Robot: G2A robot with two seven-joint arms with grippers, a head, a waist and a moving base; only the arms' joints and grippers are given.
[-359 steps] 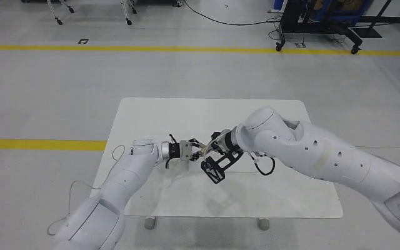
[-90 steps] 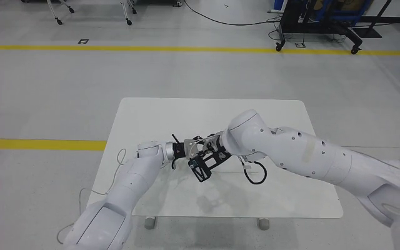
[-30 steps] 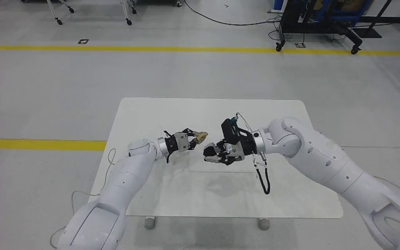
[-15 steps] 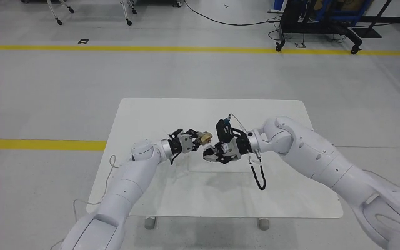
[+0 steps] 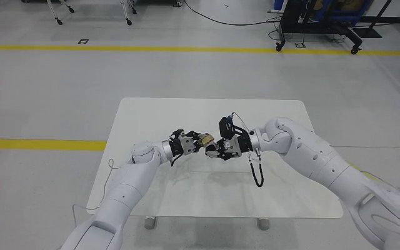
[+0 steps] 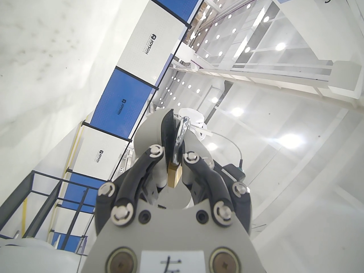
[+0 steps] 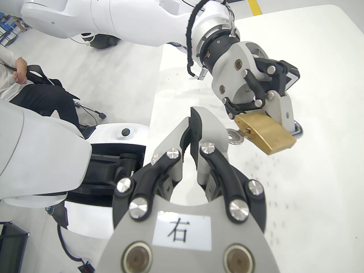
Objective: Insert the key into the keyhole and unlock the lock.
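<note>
1. Robot test hall, industrial sort: wide grey floor (image 5: 187, 81) marked with yellow lines (image 5: 187, 48).
2. Blue-and-white wall panels (image 6: 125, 106); high ceiling, rows of lights (image 6: 290, 140).
3. Wheeled rack (image 5: 319, 26), loose cable (image 5: 231, 24), one white table (image 5: 281, 119).

Key (image 7: 235, 138): the blade is hidden inside the padlock (image 7: 266, 136), and the bow is partly covered by a finger (image 7: 212, 132) of the right gripper (image 7: 191, 122). Shackle (image 7: 298, 132): mostly hidden behind the left gripper (image 7: 270, 112). Seen from above, the key is too small to tell from the padlock.
</note>
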